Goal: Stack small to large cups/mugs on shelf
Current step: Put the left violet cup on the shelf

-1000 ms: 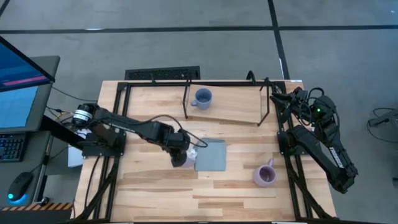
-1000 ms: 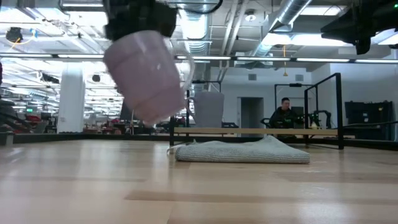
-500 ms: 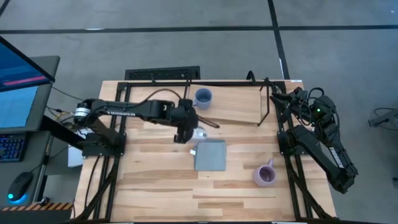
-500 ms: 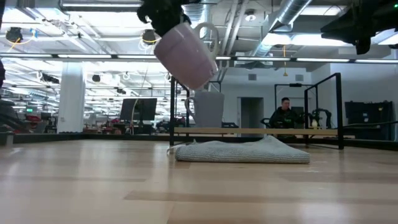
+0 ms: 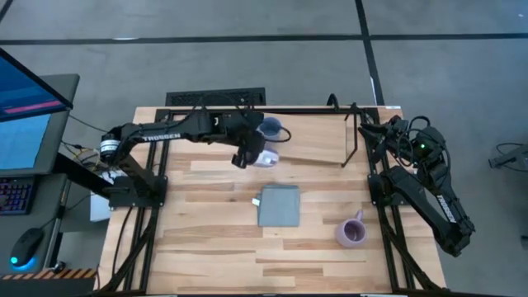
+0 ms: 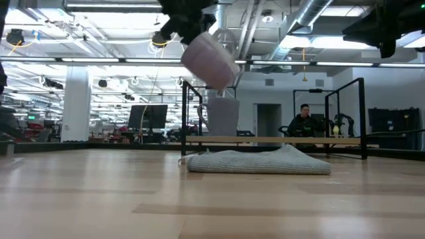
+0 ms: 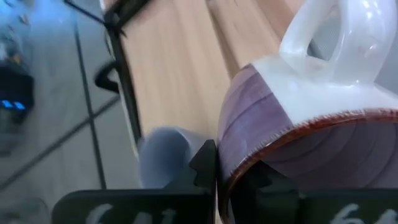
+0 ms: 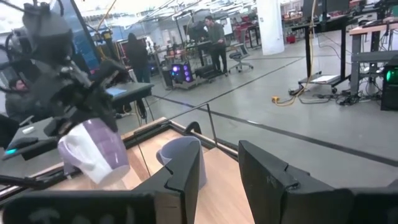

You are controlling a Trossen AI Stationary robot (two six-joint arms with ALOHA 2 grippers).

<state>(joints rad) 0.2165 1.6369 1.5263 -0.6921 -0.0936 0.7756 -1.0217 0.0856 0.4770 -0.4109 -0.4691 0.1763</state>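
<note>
Your left claw [image 5: 247,153], clamped on the light purple mug [image 5: 264,154], hung at six o'clock of the blue mug [image 5: 271,129] on the shelf [image 5: 309,140]; next, lower it over. Right claw [image 8: 217,163]: apart, idle.

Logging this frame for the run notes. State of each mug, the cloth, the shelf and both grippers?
Left gripper: shut on the carried purple mug, above the shelf.
Carried purple mug: held in the air, tilted, beside the blue mug.
Blue mug: upright on the shelf.
Second purple mug: upright on the table, untouched.
Grey cloth: lying flat on the table.
Shelf: holds only the blue mug.
Right gripper: open, empty, parked at the table's right edge.
</note>
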